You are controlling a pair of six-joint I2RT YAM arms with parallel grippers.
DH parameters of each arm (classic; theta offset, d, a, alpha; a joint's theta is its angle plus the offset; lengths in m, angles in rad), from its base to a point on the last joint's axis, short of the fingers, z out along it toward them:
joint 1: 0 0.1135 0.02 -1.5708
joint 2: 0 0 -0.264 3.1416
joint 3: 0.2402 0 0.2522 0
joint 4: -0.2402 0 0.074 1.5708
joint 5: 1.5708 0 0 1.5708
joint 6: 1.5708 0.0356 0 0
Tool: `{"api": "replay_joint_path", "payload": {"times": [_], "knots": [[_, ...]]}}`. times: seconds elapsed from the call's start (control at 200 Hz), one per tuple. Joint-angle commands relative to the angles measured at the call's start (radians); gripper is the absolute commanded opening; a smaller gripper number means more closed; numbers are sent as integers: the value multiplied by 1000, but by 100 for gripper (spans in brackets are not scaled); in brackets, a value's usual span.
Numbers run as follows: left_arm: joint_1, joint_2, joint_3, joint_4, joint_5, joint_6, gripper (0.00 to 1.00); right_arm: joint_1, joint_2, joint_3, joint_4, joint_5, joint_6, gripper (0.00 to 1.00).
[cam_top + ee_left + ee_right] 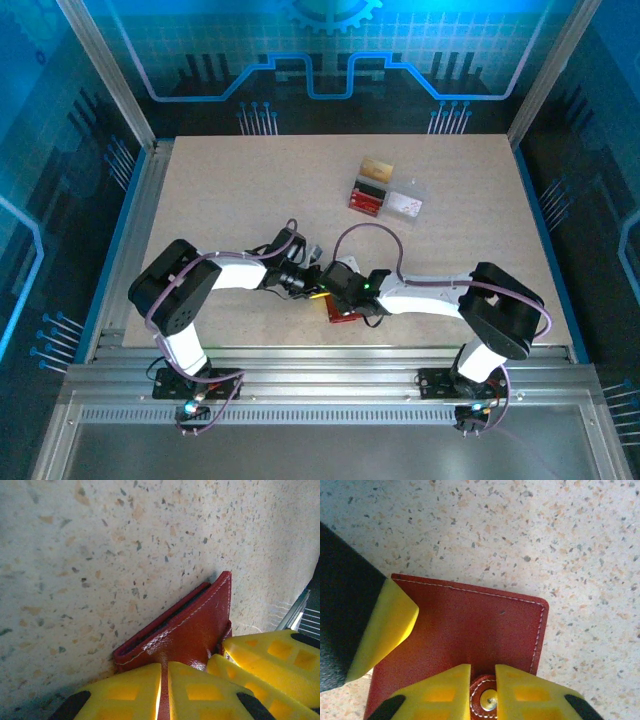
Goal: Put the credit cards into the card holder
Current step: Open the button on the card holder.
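Observation:
The dark red card holder (344,314) lies on the table near the front, between the two arms. In the left wrist view it (185,630) stands partly open on edge, and my left gripper (164,672) is shut on its near flap. The right gripper (482,675) is shut on the snap tab (487,700) of the card holder (470,625), whose metal stud shows between the yellow fingers. Both grippers (318,290) (347,298) meet over it. A pale whitish rectangle (405,204) at the back right looks like the credit cards.
A clear plastic box (414,190) at the back right holds dark red ribbed pieces (367,196). A small tan block (377,166) sits just behind it. The table's near edge and metal rail (330,352) run close in front of the card holder.

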Motion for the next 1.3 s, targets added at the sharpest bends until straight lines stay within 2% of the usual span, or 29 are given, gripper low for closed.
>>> {"api": "replay_joint_path", "payload": {"times": [0.0,0.09,0.37,0.57,0.815,1.026,1.171,1.296], "knots": [[-9,63,-7,-106,-120,33,14,8,11,-3,-105,35,11,8],[-9,71,-1,-118,-129,37,13,8,-3,3,-111,38,4,0],[-10,95,17,-151,-162,44,11,-30,-105,-37,-86,-10,-16,0],[-17,88,23,-173,-211,55,11,-207,-316,-241,97,-227,-46,0],[-35,89,32,-118,-134,59,12,-328,-358,-313,120,-257,-45,0],[-47,72,55,-97,-128,59,13,-474,-360,-388,187,-269,-9,0],[-58,83,70,-82,-122,57,13,-493,-329,-418,246,-259,32,0],[-65,99,78,-56,-100,51,13,-489,-280,-415,268,-232,60,18]]}}
